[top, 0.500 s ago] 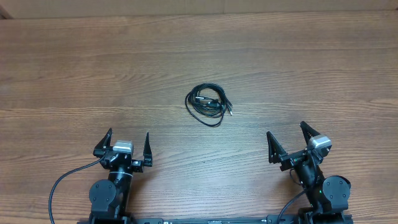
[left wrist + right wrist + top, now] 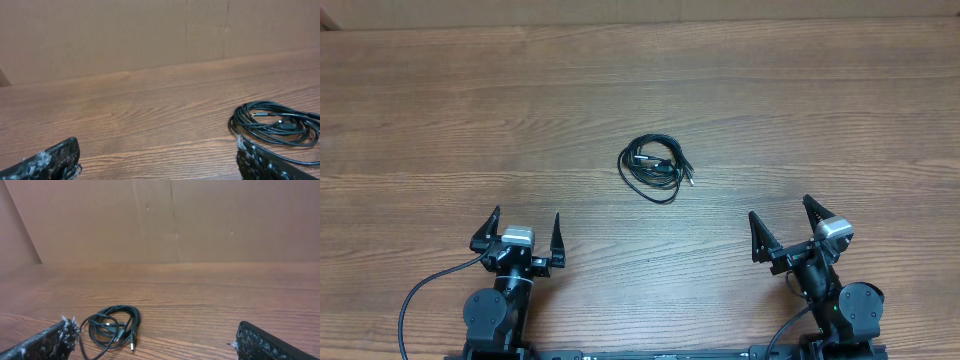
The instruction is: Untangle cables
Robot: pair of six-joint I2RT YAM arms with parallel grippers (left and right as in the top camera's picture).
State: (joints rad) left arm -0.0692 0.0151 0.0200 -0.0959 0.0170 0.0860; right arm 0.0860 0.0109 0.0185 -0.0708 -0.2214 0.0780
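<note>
A: Wood-grain table (image 2: 440,120) is filling the overhead view, and a plain brown wall (image 2: 150,35) is rising behind its far edge. Where are the cables sitting?

B: The cables (image 2: 655,170) are lying in one small loose coil, flat on the wood. They are out ahead of both sets of jaws, roughly between the two arms and well apart from each.

A: How is the left gripper looking?

B: The left gripper (image 2: 524,222) is sitting by the table's near edge with its jaws spread wide. In its wrist view the two fingers (image 2: 50,160) are showing at the bottom corners, with bare wood showing between them. The coil is lying ahead of them, off toward the right finger, and part of it is running past the frame's edge.

A: And the right gripper?

B: The right gripper (image 2: 781,212) is sitting the same way, jaws parted wide and gripping only air. From its wrist camera the coil is lying ahead and toward the left finger, not touching it.

A: What are the strands doing?

B: Thin black strands are looping over one another, and small silver plug tips (image 2: 639,158) are poking out of the bundle. I cannot tell how many separate cables are making it up.
</note>
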